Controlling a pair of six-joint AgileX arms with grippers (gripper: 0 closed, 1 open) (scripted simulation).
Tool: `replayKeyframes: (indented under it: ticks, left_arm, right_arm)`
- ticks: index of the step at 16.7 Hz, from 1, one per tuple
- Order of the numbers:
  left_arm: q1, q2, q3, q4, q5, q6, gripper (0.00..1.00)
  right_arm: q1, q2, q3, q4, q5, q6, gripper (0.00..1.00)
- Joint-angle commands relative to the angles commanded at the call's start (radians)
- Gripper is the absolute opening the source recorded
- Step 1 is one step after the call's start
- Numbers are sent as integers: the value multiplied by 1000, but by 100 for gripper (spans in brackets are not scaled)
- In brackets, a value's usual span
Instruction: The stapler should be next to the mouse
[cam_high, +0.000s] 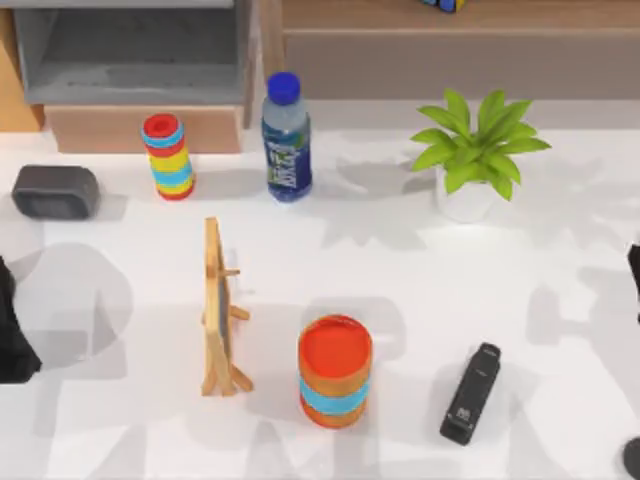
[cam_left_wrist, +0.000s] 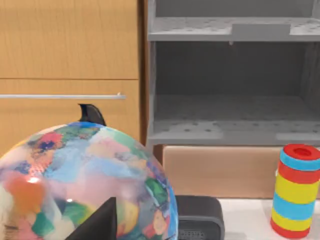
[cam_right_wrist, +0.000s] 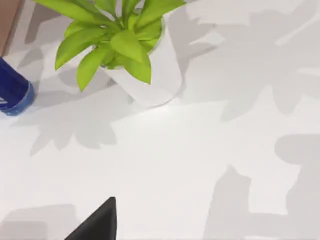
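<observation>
The slim black stapler (cam_high: 470, 395) lies flat on the white table at the front right, its small pale label facing up. To its right, in the table's front right corner, a curved dark edge of the mouse (cam_high: 632, 458) shows, with a clear gap between the two. My right gripper (cam_high: 634, 278) is a dark shape at the right edge, farther back than the stapler and apart from it. My left gripper (cam_high: 12, 335) sits at the left edge, far from both. A black tip of each gripper shows low in its own wrist view.
An orange and blue can (cam_high: 335, 370) stands left of the stapler, beyond it a small wooden easel (cam_high: 220, 310). A striped can (cam_high: 168, 157), a water bottle (cam_high: 287, 140) and a potted plant (cam_high: 475, 150) line the back. A dark grey box (cam_high: 55, 192) is back left. A colourful globe (cam_left_wrist: 85, 185) stands close to the left wrist.
</observation>
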Motion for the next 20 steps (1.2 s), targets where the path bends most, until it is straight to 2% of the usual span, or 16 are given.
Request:
replayKeyframes:
  ticks: [7,11,15,20]
  left_arm:
    - [0,0,0,0,0,0,100]
    - [0,0,0,0,0,0,100]
    - [0,0,0,0,0,0,100]
    - [0,0,0,0,0,0,100]
  right_arm:
    - [246,682,432,-353,-2,421,100]
    - [349,984,618,-504,-1,602,100]
    - [402,1134,716,-584,1,697,100]
    - [401,1143,720,-587,1,703,100]
